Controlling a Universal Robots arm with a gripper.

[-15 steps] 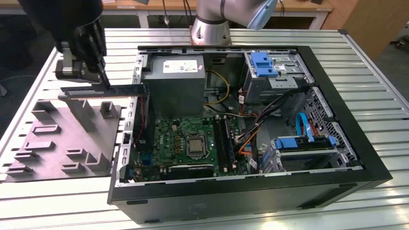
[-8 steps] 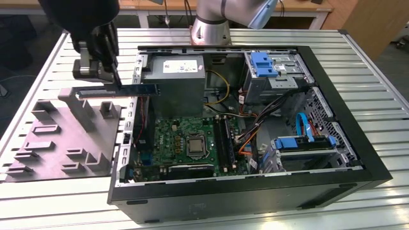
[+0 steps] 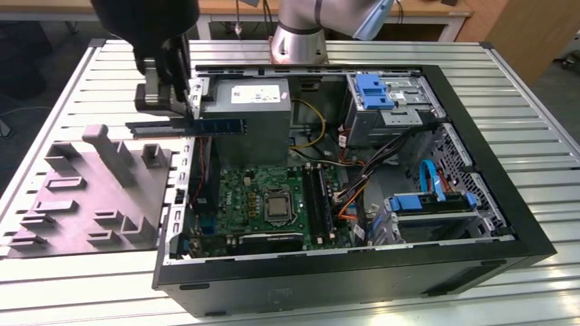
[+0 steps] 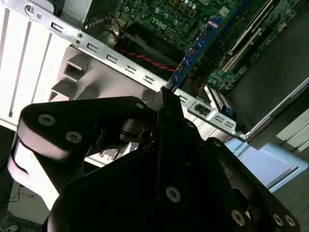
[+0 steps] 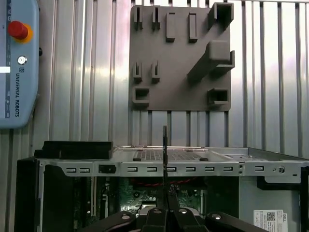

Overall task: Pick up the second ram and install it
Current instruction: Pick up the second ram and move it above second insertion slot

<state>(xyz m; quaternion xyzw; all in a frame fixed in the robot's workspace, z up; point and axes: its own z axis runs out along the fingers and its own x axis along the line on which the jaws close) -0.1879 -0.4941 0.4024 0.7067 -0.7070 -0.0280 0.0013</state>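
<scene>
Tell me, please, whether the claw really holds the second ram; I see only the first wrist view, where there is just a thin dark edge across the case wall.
Observer: Yes; in the exterior view the claw grips the second ram near its middle, and the stick juts level towards the exterior view's left and right.
Operator: Where does it sit relative to the slots?
Observer: It hangs in front of the power supply, near the case edge beside the grey tray, well apart from the black motherboard slots.
Operator: Can you see its flat face?
Observer: Yes; in the second wrist view its blue-green face shows, one end pointing towards the motherboard.
</scene>
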